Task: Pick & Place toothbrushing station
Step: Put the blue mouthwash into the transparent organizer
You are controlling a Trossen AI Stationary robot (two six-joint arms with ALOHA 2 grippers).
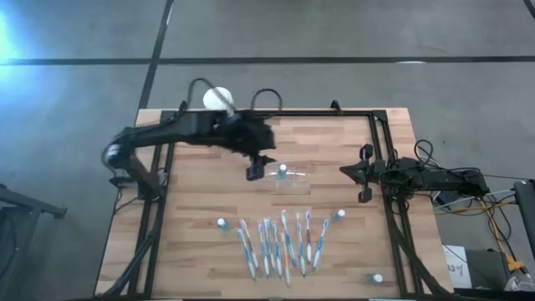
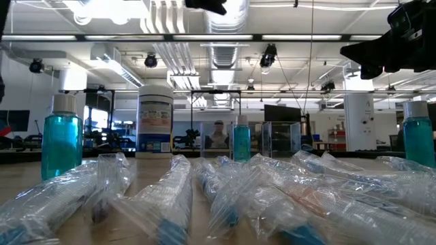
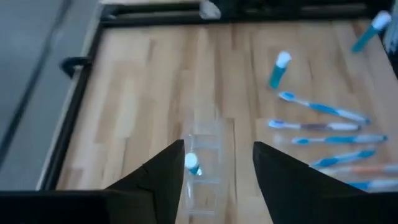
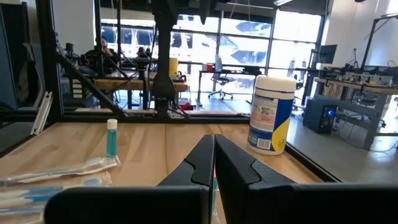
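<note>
Fingers of the left gripper [image 3: 217, 180] stand apart, holding nothing, high above the clear holder [image 3: 205, 168], which sits on the wooden table [image 3: 143, 93] directly below them with a small blue bottle [image 3: 192, 164] in it. Wrapped toothbrushes [image 1: 280, 242] lie well beyond. The right gripper [image 4: 213, 165] waits clenched at the table's right edge.

Left gripper [image 1: 255, 170] reaches mid-table with fingers spread, right gripper [image 1: 352, 173] waits closed at the right edge

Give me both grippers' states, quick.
Left gripper: open, above the toothbrushing station, holding nothing.
Right gripper: shut, empty, at the table's right edge.
</note>
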